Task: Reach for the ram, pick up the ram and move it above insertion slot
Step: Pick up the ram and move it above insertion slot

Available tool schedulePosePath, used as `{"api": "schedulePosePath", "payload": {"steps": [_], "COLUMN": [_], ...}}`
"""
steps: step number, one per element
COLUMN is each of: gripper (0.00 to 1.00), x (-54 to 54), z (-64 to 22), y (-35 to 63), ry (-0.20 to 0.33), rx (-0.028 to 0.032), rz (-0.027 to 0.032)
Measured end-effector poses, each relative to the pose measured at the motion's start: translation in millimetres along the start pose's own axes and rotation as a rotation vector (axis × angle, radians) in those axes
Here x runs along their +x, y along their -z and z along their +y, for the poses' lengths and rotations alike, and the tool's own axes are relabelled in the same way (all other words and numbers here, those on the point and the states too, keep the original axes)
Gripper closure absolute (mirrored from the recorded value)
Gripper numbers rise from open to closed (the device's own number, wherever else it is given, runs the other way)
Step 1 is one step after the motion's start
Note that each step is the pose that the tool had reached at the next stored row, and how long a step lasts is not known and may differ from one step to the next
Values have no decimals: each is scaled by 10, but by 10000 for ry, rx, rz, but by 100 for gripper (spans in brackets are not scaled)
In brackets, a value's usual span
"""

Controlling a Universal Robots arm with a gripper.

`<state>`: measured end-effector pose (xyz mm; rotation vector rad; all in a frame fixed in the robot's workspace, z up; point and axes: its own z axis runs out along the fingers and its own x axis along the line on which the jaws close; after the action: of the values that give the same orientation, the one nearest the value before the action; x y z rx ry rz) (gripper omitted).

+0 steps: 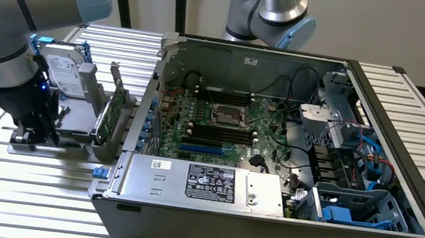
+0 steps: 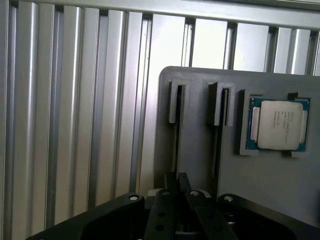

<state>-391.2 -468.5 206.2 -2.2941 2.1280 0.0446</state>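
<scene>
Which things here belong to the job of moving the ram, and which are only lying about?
Job: ram, edge-on in the holder; gripper right at it; memory slots in the case.
Lying about: hard drive; card; processor; power supply.

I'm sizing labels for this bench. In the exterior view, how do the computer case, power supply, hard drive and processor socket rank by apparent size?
Largest to smallest, as they look in the exterior view:
1. Computer case
2. Power supply
3. Hard drive
4. Processor socket
None of these look alike in size.
</scene>
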Motion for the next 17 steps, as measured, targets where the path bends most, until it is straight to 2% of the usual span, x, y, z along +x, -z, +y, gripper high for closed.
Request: {"api": "schedulePosePath", "payload": {"steps": [4, 7, 17], "gripper": [87, 87, 87], "x": [-2, -5, -16], "z": [1, 2, -12], "y": [85, 183, 637], "ry": [1, 0, 2], "rx": [-1, 1, -1], "rz": [-1, -2, -2]}}
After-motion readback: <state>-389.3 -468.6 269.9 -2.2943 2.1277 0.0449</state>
